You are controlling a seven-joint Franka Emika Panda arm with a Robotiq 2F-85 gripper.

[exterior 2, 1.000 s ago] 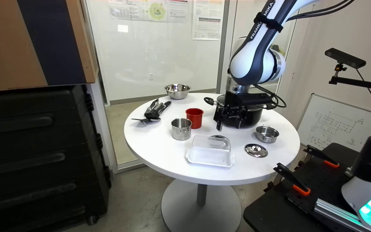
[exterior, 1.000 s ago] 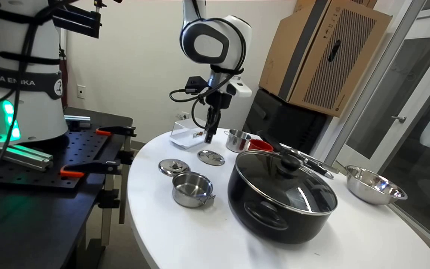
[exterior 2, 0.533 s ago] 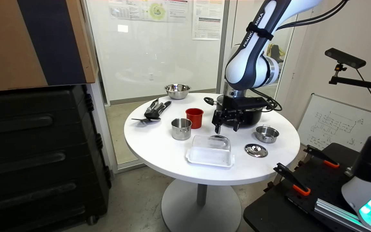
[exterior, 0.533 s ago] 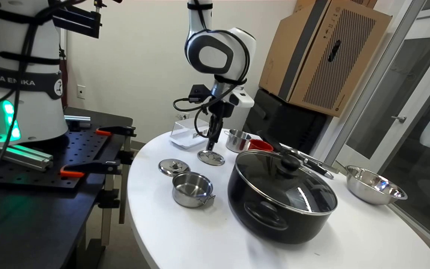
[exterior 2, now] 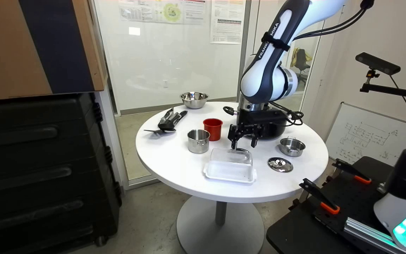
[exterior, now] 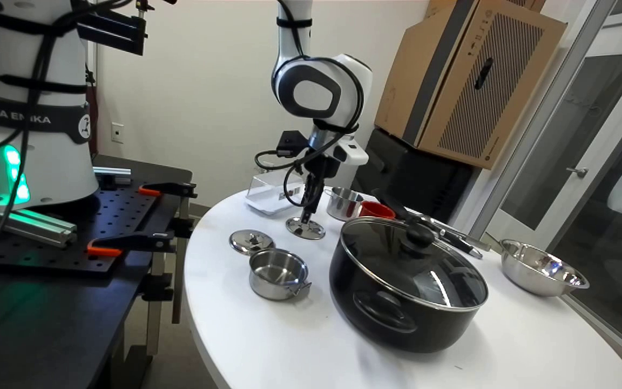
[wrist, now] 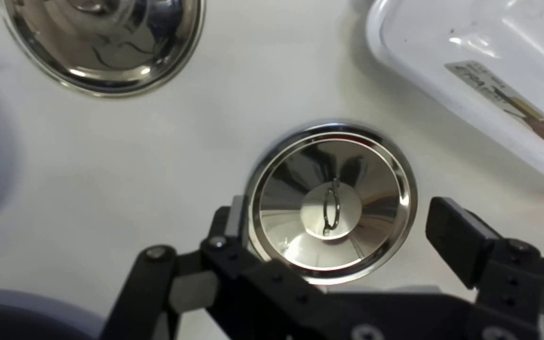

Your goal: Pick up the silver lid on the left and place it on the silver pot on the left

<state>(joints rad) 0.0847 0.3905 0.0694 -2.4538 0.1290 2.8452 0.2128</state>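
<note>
A silver lid (exterior: 305, 230) lies flat on the table; in the wrist view its loop knob (wrist: 332, 208) stands up between the fingers. My gripper (wrist: 340, 219) is open over this lid, pointing down, its fingertips low on either side of the knob. In an exterior view the lid (exterior 2: 242, 150) is partly hidden behind a clear box. The second, like lid (exterior 2: 280, 164) lies apart, also in the wrist view (wrist: 111, 52). One silver pot (exterior 2: 198, 141) stands uncovered beside a red cup. The second silver pot (exterior: 277, 276) stands uncovered near the second lid.
A big black pot (exterior: 408, 319) with a glass lid stands near the gripper. A red cup (exterior 2: 213, 129), a white tray with clear cover (exterior 2: 229, 173), black-handled utensils (exterior 2: 170, 121) and a wide silver bowl (exterior 2: 194, 101) are also on the round table (exterior 2: 174, 169).
My gripper has come down to just over the lid, staying open. It has also shifted a little sideways, towards the silver pot by the red cup. The objects have not moved.
</note>
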